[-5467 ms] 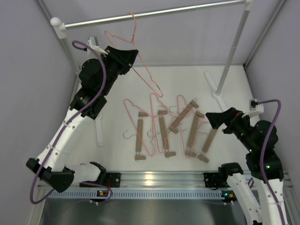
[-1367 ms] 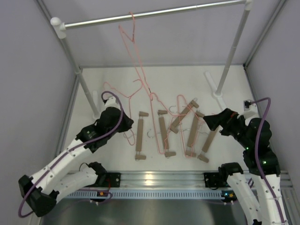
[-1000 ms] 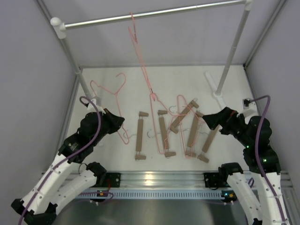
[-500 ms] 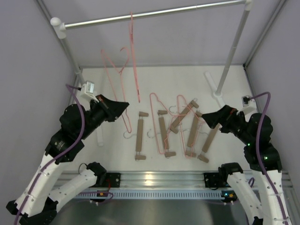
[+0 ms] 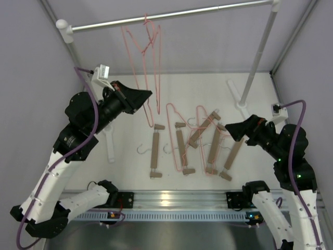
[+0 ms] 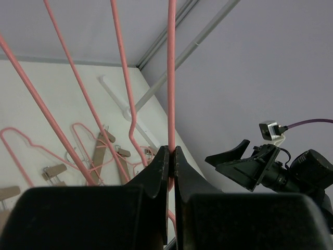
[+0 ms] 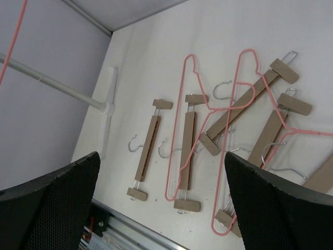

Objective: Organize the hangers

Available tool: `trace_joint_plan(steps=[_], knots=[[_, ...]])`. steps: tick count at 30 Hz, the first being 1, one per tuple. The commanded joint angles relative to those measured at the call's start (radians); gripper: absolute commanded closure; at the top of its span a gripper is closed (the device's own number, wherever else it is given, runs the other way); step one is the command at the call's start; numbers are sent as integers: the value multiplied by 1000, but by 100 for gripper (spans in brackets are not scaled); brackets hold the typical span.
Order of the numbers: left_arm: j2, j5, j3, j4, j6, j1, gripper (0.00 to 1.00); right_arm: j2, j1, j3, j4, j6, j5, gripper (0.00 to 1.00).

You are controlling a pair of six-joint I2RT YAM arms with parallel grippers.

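My left gripper (image 5: pixel 148 95) is raised high and shut on a pink wire hanger (image 5: pixel 156 73); the left wrist view shows the jaws (image 6: pixel 170 151) pinching its wire (image 6: pixel 171 78). Its hook is up by the rail, beside another pink hanger (image 5: pixel 136 49) hanging there; I cannot tell whether it rests on the rail. Two more pink hangers (image 5: pixel 175 139) (image 5: pixel 204 140) lie on the table among five wooden bar hangers (image 5: pixel 155 151). My right gripper (image 5: pixel 229 128) is open and empty above their right end. The right wrist view (image 7: pixel 161 156) shows wooden (image 7: pixel 147 147) and pink (image 7: pixel 179 156) hangers below.
The silver rail (image 5: pixel 208 9) spans the back on white posts (image 5: pixel 257 57) (image 5: pixel 78 54) with flat feet (image 5: pixel 235 92). Grey walls close in left and right. A metal track (image 5: pixel 171 200) runs along the near edge.
My left gripper has lifted a pink hanger from the table's left side up to the rail, beside the one hanging there. The right arm has barely shifted.
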Motion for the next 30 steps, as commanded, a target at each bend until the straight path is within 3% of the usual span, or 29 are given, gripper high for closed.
trace_joint_plan(steps=[1,9,23,30], knots=[[29,8,55,78,28,6,100,10,-9,40,-14,-16,-8,1],[63,-7,69,143,23,53,100,14,-8,45,-14,-15,-11,1],[124,214,43,265,-104,234,100,19,-9,22,-14,-24,-12,0],[138,243,5,305,-141,270,100,16,-9,14,-14,-33,-14,1]])
